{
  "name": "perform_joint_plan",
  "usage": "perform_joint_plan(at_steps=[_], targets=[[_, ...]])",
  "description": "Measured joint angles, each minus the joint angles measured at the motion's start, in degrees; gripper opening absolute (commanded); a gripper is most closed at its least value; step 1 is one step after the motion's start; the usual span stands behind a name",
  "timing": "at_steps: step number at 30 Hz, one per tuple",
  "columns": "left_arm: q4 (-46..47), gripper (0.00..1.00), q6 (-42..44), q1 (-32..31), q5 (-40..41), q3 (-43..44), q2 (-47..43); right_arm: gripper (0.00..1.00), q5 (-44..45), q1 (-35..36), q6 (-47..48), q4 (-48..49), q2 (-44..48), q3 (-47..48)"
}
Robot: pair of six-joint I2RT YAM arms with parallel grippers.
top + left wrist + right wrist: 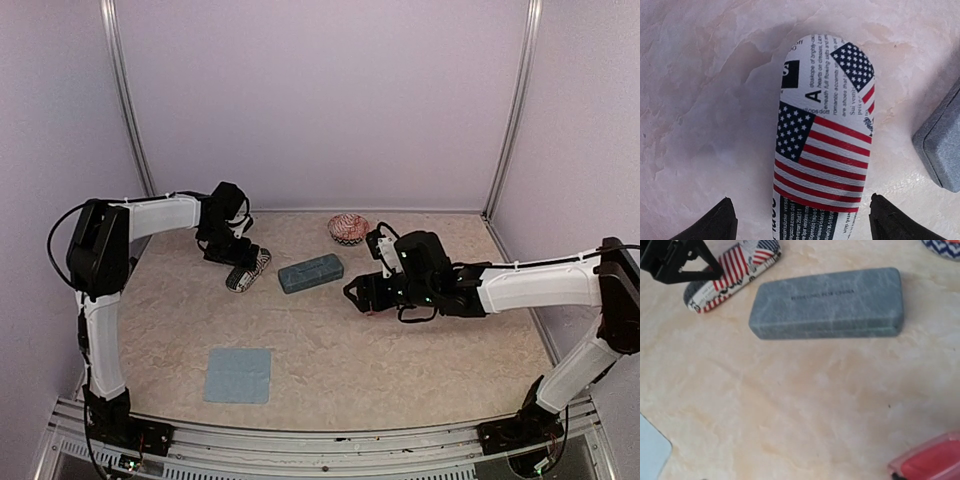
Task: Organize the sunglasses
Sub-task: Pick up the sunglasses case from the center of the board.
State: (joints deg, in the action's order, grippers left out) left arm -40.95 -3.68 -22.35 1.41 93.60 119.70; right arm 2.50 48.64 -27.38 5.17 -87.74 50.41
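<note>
A pink-red thing [930, 462], perhaps the slim pink-red sunglasses, shows partly at the bottom right corner of the right wrist view. In the top view it is a small red spot [371, 312] under my right gripper [358, 293]. That gripper's fingers do not show in its own view. The dark reddish-brown pair is out of view. My left gripper [802, 220] is open, its fingertips [715, 222] on either side of a flag-and-newsprint glasses case [825, 135] without touching it. The same gripper [232, 255] and case [248, 268] show at the back left in the top view.
A blue-teal hard case [311, 272] lies shut mid-table; it also shows in the right wrist view [827, 302] and at the edge of the left wrist view [942, 145]. A round patterned pouch [348, 228] sits behind it. A blue cloth [238, 375] lies front left.
</note>
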Motion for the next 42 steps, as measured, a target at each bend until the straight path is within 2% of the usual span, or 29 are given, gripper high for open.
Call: perform_joint_plan(at_steps=[11, 19, 26, 30, 32, 37, 42], targets=[[-0.83, 0.81, 1.77, -2.08, 2.49, 0.11, 2.16, 0.76, 0.07, 0.26, 0.35, -0.74, 0.02, -1.51], [-0.83, 0.72, 2.16, -3.48, 4.35, 0.11, 3.21, 0.75, 0.07, 0.5, 0.33, -0.72, 0.02, -1.64], [-0.87, 0.51, 2.27, -3.5, 6.78, 0.39, 3.37, 0.73, 0.09, 0.74, 0.31, -0.72, 0.02, -1.64], [-0.87, 0.21, 2.23, -3.5, 7.78, 0.42, 3.43, 0.72, 0.09, 0.81, 0.33, -0.72, 0.0, -1.64], [-0.87, 0.12, 2.01, -3.48, 8.09, 0.42, 3.43, 0.72, 0.07, 0.81, 0.31, -0.72, -0.02, -1.64], [-0.68, 0.01, 0.96, -3.5, 7.23, 0.33, 3.13, 0.72, -0.35, 0.81, 0.31, -0.66, -0.02, -1.64], [1.22, 0.0, -1.29, -3.65, 2.91, -3.8, -2.8, 0.72, -1.51, 0.81, 0.28, -0.2, 0.76, -1.79]])
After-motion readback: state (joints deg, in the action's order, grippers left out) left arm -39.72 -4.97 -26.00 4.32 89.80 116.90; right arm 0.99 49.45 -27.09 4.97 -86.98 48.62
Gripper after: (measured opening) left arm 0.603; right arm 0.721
